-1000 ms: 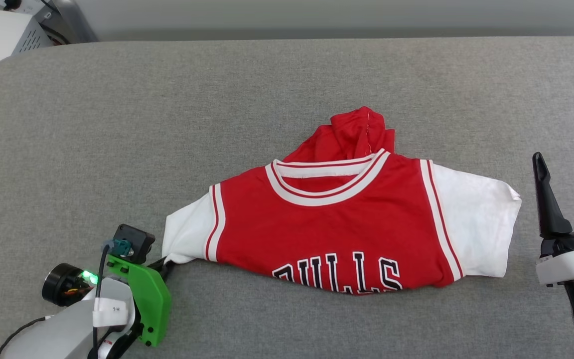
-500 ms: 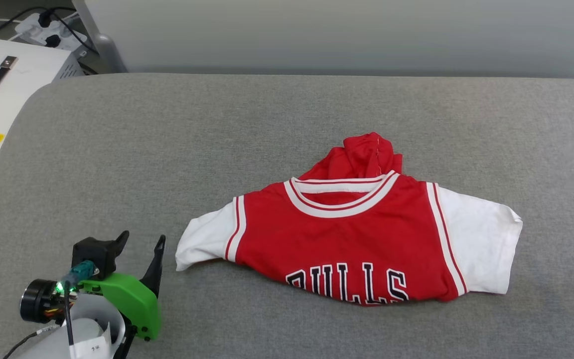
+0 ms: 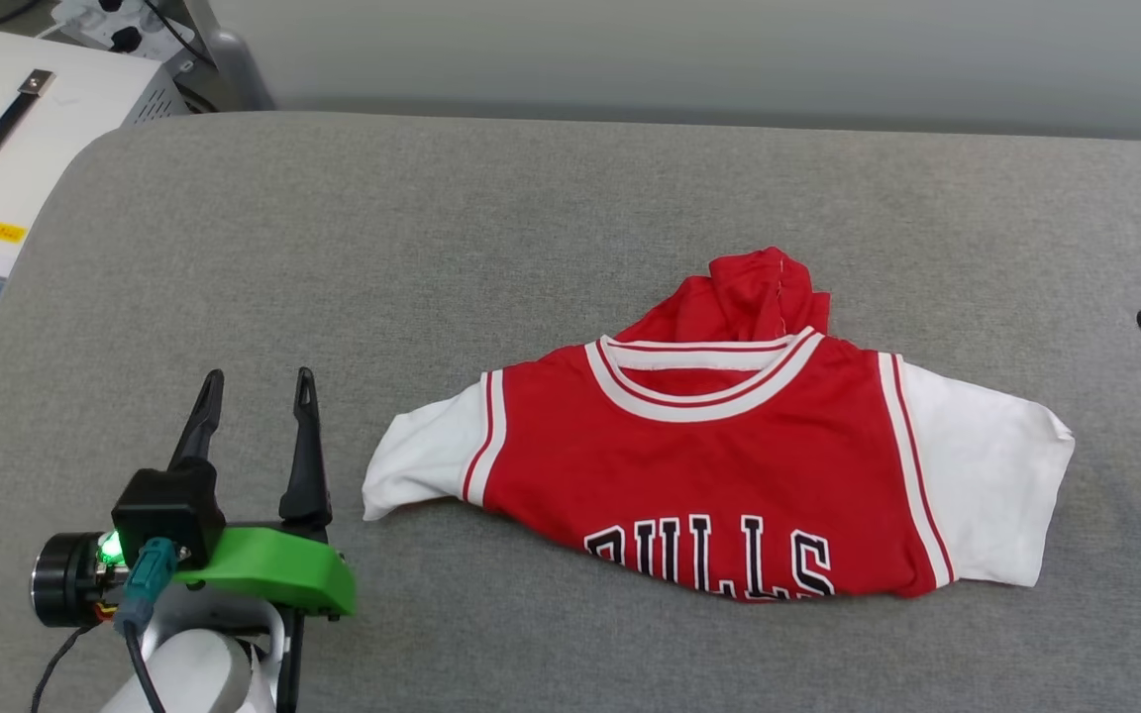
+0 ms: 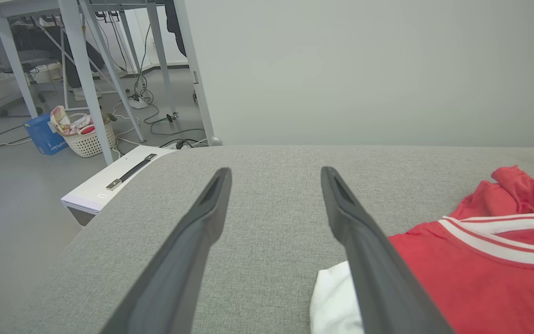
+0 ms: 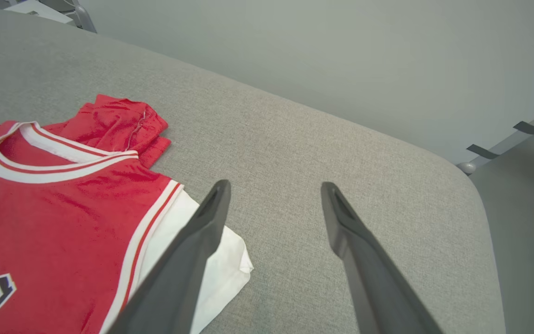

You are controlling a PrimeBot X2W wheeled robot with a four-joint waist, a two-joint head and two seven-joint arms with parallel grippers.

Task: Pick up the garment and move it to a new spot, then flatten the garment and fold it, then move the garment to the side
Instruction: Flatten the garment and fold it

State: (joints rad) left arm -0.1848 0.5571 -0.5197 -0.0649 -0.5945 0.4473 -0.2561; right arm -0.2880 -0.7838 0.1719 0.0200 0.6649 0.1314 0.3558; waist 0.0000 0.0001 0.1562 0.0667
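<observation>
Now the garment (image 3: 719, 465) lies bunched, chest up, on the tabletop (image 3: 531, 248). I have the left tool (image 3: 259, 376) wide and empty beside one white sleeve, the right tool (image 5: 275, 185) equally wide by the other, probably flanking it for flattening.

A grey fabric-covered bench (image 3: 551, 198) with rounded corners stands against a plain, pale grey-green wall (image 4: 364, 65) in soft, even light. Past its left end a white case (image 3: 26, 129) with a black handle sits low beside it, and cables (image 4: 155, 118) trail over the grey floor (image 4: 12, 195) under a white-legged table (image 4: 79, 69), near a woven basket (image 4: 88, 139) of cloths and a blue box (image 4: 42, 139). Past the right end the floor shows again, with a slim metal leg (image 5: 465, 166).
</observation>
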